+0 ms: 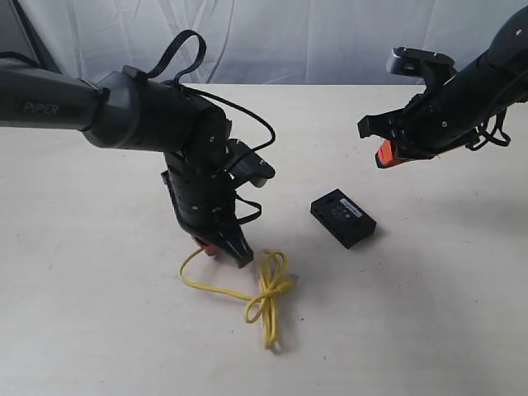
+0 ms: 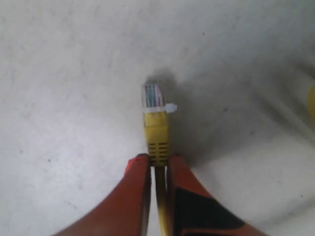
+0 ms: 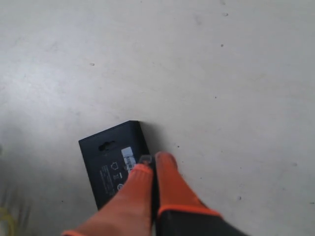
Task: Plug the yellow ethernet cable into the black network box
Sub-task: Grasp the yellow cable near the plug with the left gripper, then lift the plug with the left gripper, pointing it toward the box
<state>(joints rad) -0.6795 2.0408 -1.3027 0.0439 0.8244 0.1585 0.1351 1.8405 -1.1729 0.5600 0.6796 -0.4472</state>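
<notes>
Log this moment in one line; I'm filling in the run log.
left gripper: shut on yellow ethernet cable behind plug | right gripper: shut, empty, raised clear of black network box | status: not yet plugged

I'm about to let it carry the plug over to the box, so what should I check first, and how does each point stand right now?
1. Grip: left hand shut on yellow ethernet cable just behind its plug: ok.
2. Plug sticks out clear of the hand: ok.
3. Box steadied: black network box lies alone; right hand is shut, raised, apart from it: not ok.
4. Ports facing the plug: cannot tell.
5. Rest of cable lies loose on the table: ok.
</notes>
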